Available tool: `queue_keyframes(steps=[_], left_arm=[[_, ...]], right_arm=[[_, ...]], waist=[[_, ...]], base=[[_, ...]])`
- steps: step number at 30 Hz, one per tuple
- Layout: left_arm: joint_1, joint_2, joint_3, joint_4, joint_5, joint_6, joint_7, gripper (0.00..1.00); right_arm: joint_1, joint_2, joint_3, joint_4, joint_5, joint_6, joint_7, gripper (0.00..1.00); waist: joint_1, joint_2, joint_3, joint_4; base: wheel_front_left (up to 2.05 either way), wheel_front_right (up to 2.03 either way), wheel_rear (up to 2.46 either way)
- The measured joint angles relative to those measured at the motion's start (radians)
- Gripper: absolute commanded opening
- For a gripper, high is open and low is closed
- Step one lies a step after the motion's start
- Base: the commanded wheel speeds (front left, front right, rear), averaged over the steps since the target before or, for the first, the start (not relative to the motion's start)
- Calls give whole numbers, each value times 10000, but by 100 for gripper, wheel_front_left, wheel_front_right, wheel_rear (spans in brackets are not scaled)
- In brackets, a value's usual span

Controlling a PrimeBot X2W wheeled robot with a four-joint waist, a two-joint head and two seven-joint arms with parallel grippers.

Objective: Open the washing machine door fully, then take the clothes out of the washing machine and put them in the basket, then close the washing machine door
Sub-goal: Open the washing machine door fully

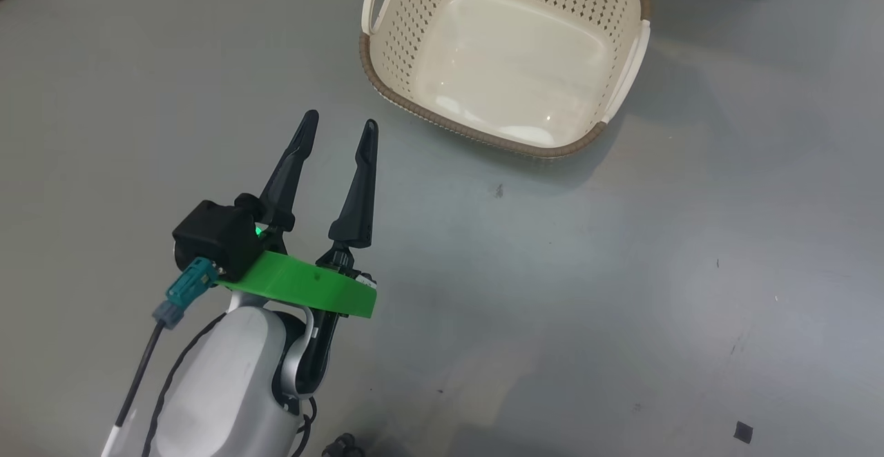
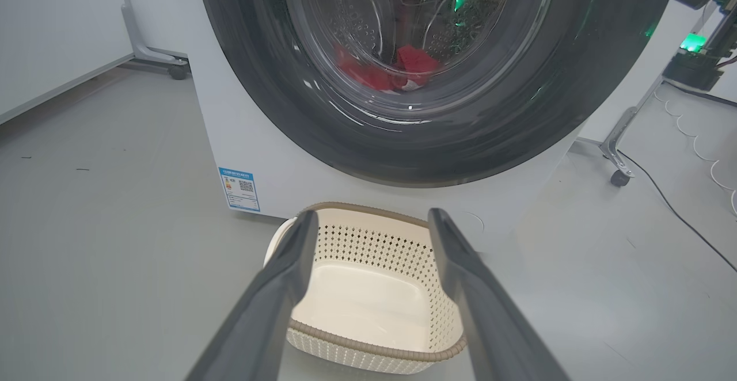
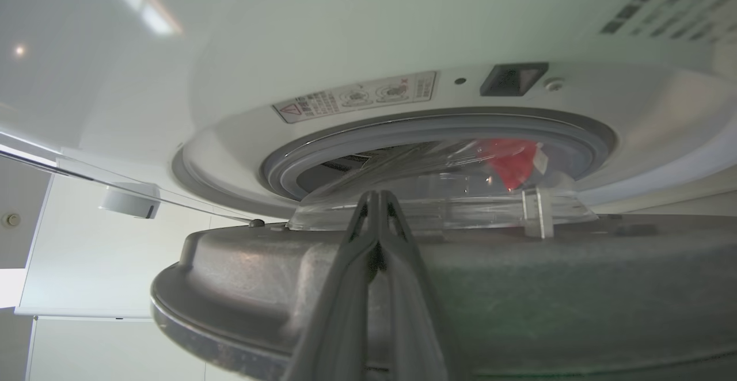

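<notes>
Right wrist view — right gripper (image 3: pixel 377 197), closed, tips by the washing machine door (image 3: pixel 576 289) — ajar.

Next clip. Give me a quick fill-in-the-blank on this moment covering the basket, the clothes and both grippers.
1. The basket on the floor in front of the washing machine is ____ (full or empty).
2. The clothes seen through the door window are ____ in colour.
3. The left gripper, hanging over the floor, is ____ (open or shut).
4. The right gripper, at the door's inner side, is ____ (open or shut).

Missing words: empty; red; open; shut.
</notes>
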Motion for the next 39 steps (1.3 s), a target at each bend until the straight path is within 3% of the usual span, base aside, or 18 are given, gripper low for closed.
queue_keyframes(steps=[9,39], left_arm=[[44,2,6,140,186,6,0,100],[650,12,207,320,464,10,0,100]], right_arm=[[617,153,-132,376,221,232,142,0],[1913,681,134,1103,581,372,1287,0]], waist=[[0,0,-484,-99],[0,0,-1774,-443]], base=[[0,0,0],[0,0,0]])
